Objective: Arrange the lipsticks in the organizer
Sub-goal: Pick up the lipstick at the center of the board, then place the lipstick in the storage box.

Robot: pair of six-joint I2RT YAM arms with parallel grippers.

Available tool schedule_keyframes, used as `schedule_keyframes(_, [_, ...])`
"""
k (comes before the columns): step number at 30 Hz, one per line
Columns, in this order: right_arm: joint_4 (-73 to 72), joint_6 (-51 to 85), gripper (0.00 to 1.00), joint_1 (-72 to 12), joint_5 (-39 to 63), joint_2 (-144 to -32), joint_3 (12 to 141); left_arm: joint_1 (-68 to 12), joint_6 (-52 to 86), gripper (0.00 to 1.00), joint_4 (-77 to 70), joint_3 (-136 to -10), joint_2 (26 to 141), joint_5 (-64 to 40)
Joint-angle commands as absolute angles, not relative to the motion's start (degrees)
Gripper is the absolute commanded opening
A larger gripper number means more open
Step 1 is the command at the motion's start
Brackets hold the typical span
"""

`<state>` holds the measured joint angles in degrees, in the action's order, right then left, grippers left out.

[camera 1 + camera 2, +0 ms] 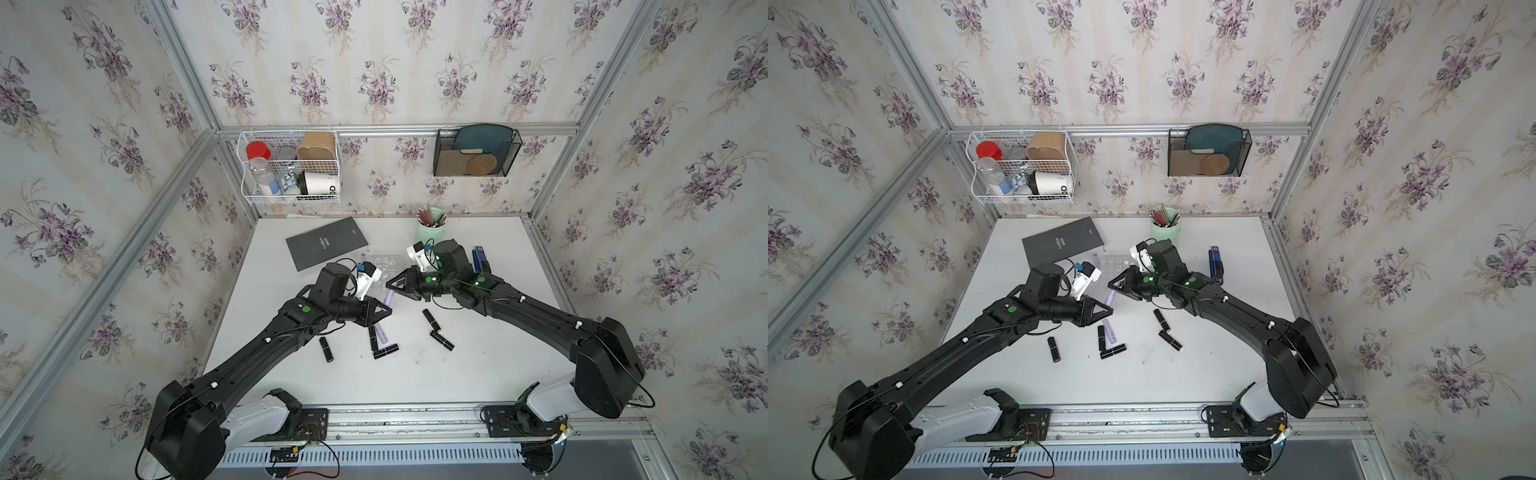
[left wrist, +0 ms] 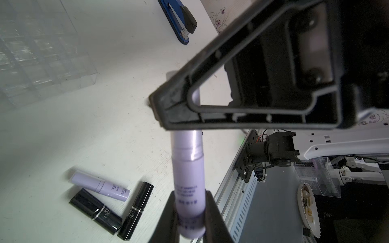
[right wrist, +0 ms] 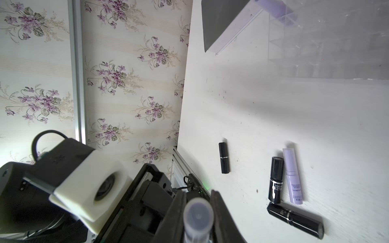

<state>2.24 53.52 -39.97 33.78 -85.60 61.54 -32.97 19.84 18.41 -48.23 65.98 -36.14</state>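
Note:
One pale lilac lipstick [image 1: 389, 298] hangs above the table with both grippers on it. My left gripper [image 1: 388, 310] is shut on its printed end [image 2: 189, 195], and my right gripper [image 1: 388, 285] is closing on its cap end [image 3: 198, 207]. The clear organizer [image 1: 386, 266] stands just behind them, with a lilac tube [image 1: 1095, 259] at its left corner. On the table in front lie several black lipsticks [image 1: 326, 349] [image 1: 429, 318] [image 1: 441, 340] and another lilac one [image 1: 382, 337] between two black tubes [image 1: 385, 351].
A grey book [image 1: 326, 245] lies behind the left arm. A mint cup of pencils [image 1: 432, 226] and a blue stapler [image 1: 480, 259] sit behind the right arm. A white wire basket [image 1: 291, 166] and a black mesh holder [image 1: 476, 151] hang on the back wall.

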Motion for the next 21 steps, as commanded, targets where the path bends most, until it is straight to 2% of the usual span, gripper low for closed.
schedule_keyframes(1, [0.05,54.34,0.18,-39.78,32.96,-86.39,61.51,-32.83,19.33,0.13,18.39,-49.08,66.48,-34.94])
schedule_keyframes(3, [-3.57,56.54,0.17,-39.67,32.51,-87.22,61.52,-32.34,20.41,0.33,20.15,-50.14,66.77,-32.74])
schedule_keyframes(5, [-7.31,58.40,0.17,-38.80,31.00,-88.19,61.96,-30.89,21.51,0.49,23.96,-52.08,66.43,-29.38])
schedule_keyframes(7, [-8.72,57.95,0.16,-37.55,25.99,-89.53,63.56,-27.78,21.71,0.70,26.29,-52.97,65.18,-27.37])
schedule_keyframes(8, [-8.07,56.52,0.16,-37.19,21.89,-90.46,65.06,-25.49,22.08,0.75,26.89,-53.04,64.61,-25.70])
schedule_keyframes(14, [-4.83,43.92,0.14,-39.73,-2.33,-100.67,75.79,-12.28,26.61,0.75,34.25,-56.51,66.61,-16.55])
schedule_keyframes(17, [-5.00,35.19,0.14,-43.46,-14.79,-106.29,81.38,-10.21,26.92,0.74,35.17,-56.70,67.06,-15.01])
schedule_keyframes(21, [-9.81,28.50,0.14,-45.73,-21.64,-112.73,85.73,-9.77,26.53,0.74,34.38,-55.75,67.20,-14.63])
